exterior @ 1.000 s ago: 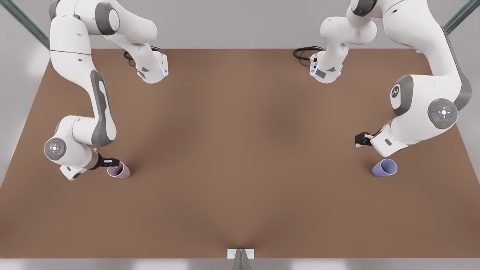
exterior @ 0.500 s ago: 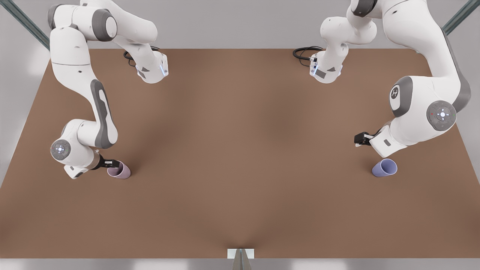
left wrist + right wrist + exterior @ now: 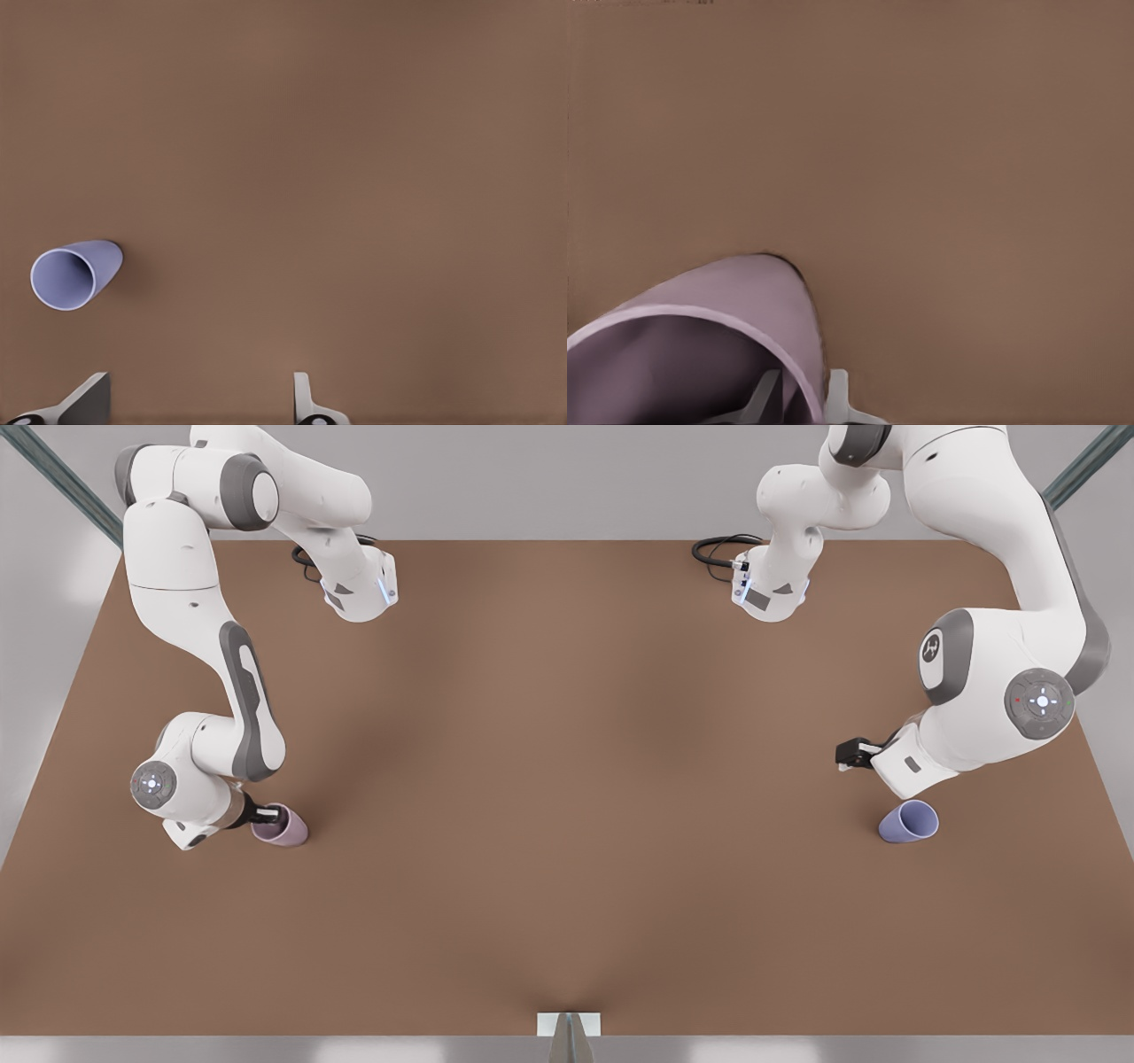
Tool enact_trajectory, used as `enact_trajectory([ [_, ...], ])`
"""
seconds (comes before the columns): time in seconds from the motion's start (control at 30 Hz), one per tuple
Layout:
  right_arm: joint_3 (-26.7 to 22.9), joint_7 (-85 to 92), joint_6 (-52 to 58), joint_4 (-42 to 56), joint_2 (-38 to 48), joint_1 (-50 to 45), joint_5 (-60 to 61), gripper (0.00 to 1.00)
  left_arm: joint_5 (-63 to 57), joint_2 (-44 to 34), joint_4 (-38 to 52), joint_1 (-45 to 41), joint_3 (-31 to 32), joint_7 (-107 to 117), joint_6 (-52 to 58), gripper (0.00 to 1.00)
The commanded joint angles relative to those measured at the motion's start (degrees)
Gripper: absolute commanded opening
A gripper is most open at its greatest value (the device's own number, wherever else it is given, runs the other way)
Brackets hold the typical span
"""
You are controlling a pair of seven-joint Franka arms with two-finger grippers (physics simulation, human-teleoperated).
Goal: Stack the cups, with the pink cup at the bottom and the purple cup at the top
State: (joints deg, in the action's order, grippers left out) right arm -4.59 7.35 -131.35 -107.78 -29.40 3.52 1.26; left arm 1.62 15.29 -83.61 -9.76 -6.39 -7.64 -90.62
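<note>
- Front view: pink cup (image 3: 282,826) standing on table (image 3: 567,797) near the front view's left edge, mouth up, long axis upright though rendered leaning toward the front view's left by camera angle. Right gripper (image 3: 263,813) at its rim, one finger dipped inside, one outside — straddling the wall, probably for a rim pinch ahead of lifting. Purple cup (image 3: 909,821) near the front view's right edge, well apart from the pink one, also mouth up. Left gripper (image 3: 849,755) hanging near it, off to one side, not touching; looks like waiting.
- Left wrist view: purple cup (image 3: 74,274) seen mouth-first, open end toward camera, base on table, axis upright. Two fingertips (image 3: 304,400) spread wide, nothing between, cup outside the gap — released, not yet lined up.
- Right wrist view: pink cup (image 3: 709,345) close, rim and dark inside toward camera. Fingers (image 3: 836,392) either side of the wall, narrow gap, seemingly clamped on the rim; contact firmness hard to judge. Stacking not begun.
</note>
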Motion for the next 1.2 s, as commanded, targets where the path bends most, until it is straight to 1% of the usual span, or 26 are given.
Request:
enact_trajectory([
  [0.0, -0.07, -0.58, -0.05, 0.03, 0.05, -0.01, 0.76, 0.32, -0.03, -0.08, 0.03, 0.00, -0.03, 0.00, 0.18, 1.00],
  [0.07, 0.02, -0.58, -0.05, 0.03, -0.04, -0.01, 0.76, 0.21, -0.03, -0.08, 0.03, 0.00, -0.03, 0.00, 0.18, 1.00],
  [0.3, 0.02, -0.23, 1.80, 1.61, 0.93, -0.36, 0.94, 0.21, -0.12, 0.10, -0.32, 0.00, -0.38, 0.79, 0.10, 1.00],
  [0.4, 0.11, 0.29, 2.33, 2.05, 2.68, -1.15, 1.03, 0.21, -0.12, -0.34, -1.03, 0.00, -0.38, 0.88, 0.01, 1.00],
  [0.5, 0.20, -0.32, 5.22, 2.67, 5.93, -5.10, 1.03, 0.21, -0.21, -0.96, -2.26, 0.09, -0.38, 0.79, -0.52, 1.00],
  [0.6, 0.46, -2.42, 7.16, 3.28, 6.82, -9.76, 1.11, 0.21, -0.21, -1.22, -2.26, 0.09, -1.08, 0.79, -0.43, 1.00],
  [0.63, 0.37, -3.83, 7.34, 3.63, 6.99, -12.57, 3.21, 0.21, -0.65, -1.14, -2.26, 0.09, -1.78, 0.79, -0.78, 1.00],
  [0.7, 0.37, -10.95, 7.34, 3.72, 6.99, -18.20, 4.98, 0.21, -0.74, -0.96, -2.87, 0.44, -2.49, 0.79, -1.75, 1.00],
  [0.77, 0.37, -15.08, 9.09, 5.39, 6.99, -22.33, 6.73, 0.21, -0.74, -0.87, -4.28, 0.70, -3.10, 0.79, -5.62, 1.00],
  [0.87, 0.46, -27.21, 9.27, 7.06, 6.46, -29.36, 7.18, 0.21, -0.82, -0.70, -4.54, 0.79, -3.19, 0.70, -6.23, 1.00],
  [0.93, 0.46, -32.13, 9.80, 9.43, 5.15, -33.49, 8.49, 0.21, -1.87, -0.70, -4.54, 0.79, -3.19, 0.52, -6.32, 1.00],
  [1.03, 0.99, -41.53, 10.41, 16.20, 0.58, -38.94, 9.20, 0.21, -2.23, -0.70, -4.54, 1.41, -3.28, 0.17, -6.67, 1.00],
  [1.07, 4.41, -46.19, 10.50, 19.10, -1.27, -38.51, 8.67, 0.21, -2.14, -0.52, -4.54, 1.93, -4.33, -0.09, -6.76, 1.00],
  [1.17, 5.03, -53.84, 10.50, 24.72, -5.93, -41.57, 8.59, 0.21, -1.70, 0.97, -4.72, 3.43, -4.86, -4.48, -8.25, 1.00],
])
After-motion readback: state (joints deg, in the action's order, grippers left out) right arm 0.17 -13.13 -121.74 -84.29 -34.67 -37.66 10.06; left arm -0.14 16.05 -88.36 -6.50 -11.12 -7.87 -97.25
